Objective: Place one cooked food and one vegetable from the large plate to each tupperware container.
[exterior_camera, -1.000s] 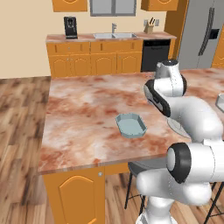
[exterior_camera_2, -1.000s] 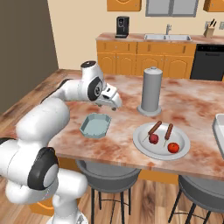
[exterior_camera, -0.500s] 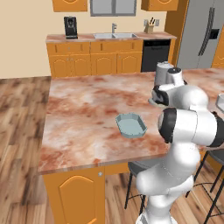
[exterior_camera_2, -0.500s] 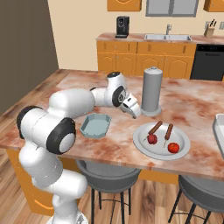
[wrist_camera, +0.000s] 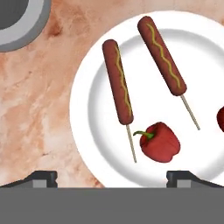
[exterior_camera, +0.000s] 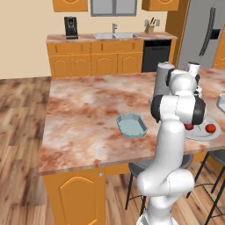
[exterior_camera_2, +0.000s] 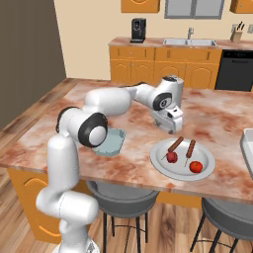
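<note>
While two reddish-brown sausages on thin sticks (wrist_camera: 118,81) (wrist_camera: 162,55) lie side by side on the wide round light-grey plate (exterior_camera_2: 208,170), a glossy red pepper-like vegetable (wrist_camera: 159,142) sits just beside the left one's stick, a second red one (exterior_camera_2: 196,166) further right. The gripper (wrist_camera: 111,176) hovers over the plate, jaws spread wide, holding nothing. The pale-blue octagonal tub (exterior_camera: 131,125) rests on the marble counter (exterior_camera: 83,110), left of the plate.

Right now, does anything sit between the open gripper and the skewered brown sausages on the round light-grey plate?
Nothing visible does: the gripper hangs open above the plate, both sausages exposed beside a red pepper.
</note>
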